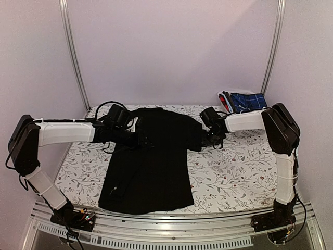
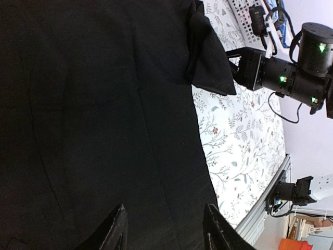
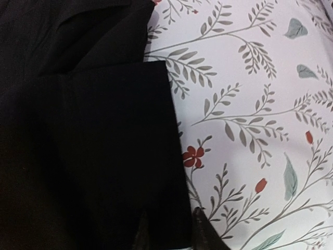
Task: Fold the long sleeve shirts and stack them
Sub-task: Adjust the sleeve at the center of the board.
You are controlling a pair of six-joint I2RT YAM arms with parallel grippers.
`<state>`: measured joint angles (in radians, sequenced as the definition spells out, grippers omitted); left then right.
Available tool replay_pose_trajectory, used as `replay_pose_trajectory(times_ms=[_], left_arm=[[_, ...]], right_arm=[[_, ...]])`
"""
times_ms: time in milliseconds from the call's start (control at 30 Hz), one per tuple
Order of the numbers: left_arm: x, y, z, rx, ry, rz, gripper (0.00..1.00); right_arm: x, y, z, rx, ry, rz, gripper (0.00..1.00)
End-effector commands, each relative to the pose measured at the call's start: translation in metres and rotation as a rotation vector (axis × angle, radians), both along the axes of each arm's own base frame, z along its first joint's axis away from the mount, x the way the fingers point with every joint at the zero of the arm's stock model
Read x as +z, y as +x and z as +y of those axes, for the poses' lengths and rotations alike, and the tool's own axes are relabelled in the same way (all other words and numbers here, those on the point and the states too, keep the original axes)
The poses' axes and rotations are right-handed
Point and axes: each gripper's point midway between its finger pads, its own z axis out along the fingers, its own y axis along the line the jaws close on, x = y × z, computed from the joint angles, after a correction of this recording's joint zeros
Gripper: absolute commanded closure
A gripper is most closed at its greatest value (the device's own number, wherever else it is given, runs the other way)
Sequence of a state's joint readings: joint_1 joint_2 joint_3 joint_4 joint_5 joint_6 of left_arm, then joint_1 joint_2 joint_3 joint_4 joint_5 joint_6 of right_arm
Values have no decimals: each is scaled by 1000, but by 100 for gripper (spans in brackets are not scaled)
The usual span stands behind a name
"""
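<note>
Shirt-folding under way: a large black collared long sleeve shirt [image 1: 151, 161] lies spread flat on the floral-print worktop [image 1: 234, 172], hem toward the arms' bases. I have the right pincer [image 3: 171, 234] clenched on the edge of its sleeve [image 2: 208, 57], apparently to fold it inward. The left pincer [image 2: 165, 232] hangs released over the shirt's body, likely ready to steady the cloth.

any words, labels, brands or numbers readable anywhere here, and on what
None can be read.
The black shirt shows no label or print.
The tablecloth carries only a floral pattern.
The blue checked cloth at the far right is too small to show any text.
</note>
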<state>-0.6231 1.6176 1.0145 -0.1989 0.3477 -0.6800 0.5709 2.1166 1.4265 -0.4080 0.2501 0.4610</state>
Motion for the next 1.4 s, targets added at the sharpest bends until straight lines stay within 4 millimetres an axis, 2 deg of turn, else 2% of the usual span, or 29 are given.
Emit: replay_pose_trajectory(times_ms=[0, 133, 200, 333, 400, 467, 567, 700, 900, 1033, 1133, 1267, 1300, 1367], left_arm=[[-1, 4, 1, 6, 3, -3, 51], [0, 6, 0, 25, -3, 8, 51], [1, 9, -1, 34, -6, 13, 51], [6, 17, -4, 57, -7, 17, 51], [8, 21, -5, 67, -11, 18, 51], [10, 25, -7, 78, -16, 19, 51], [13, 31, -13, 86, -33, 20, 51], [20, 42, -25, 81, -75, 14, 51], [28, 53, -35, 76, -143, 24, 50], [31, 52, -26, 103, -179, 33, 49], [24, 48, -6, 152, -177, 52, 49], [10, 36, 21, 209, -167, 84, 47], [2, 29, 26, 219, -166, 103, 46], [0, 23, 32, 241, -199, 105, 45]], right_arm=[[-43, -27, -7, 2, -28, 114, 84], [-33, -21, -4, 6, 55, 88, 100], [-23, -17, -2, 12, 90, 62, 100], [13, -5, 3, 28, 125, -26, 100], [42, 1, 7, 46, 156, -87, 100], [66, 2, 11, 63, 192, -133, 100], [89, -1, 17, 99, 234, -172, 100], [120, -12, 40, 201, 297, -214, 100], [155, -47, 104, 438, 393, -261, 100], [162, -69, 144, 581, 434, -255, 100], [155, -84, 177, 666, 438, -234, 100], [139, -99, 211, 718, 456, -193, 100], [129, -104, 217, 726, 458, -173, 100], [115, -114, 224, 731, 453, -149, 100]])
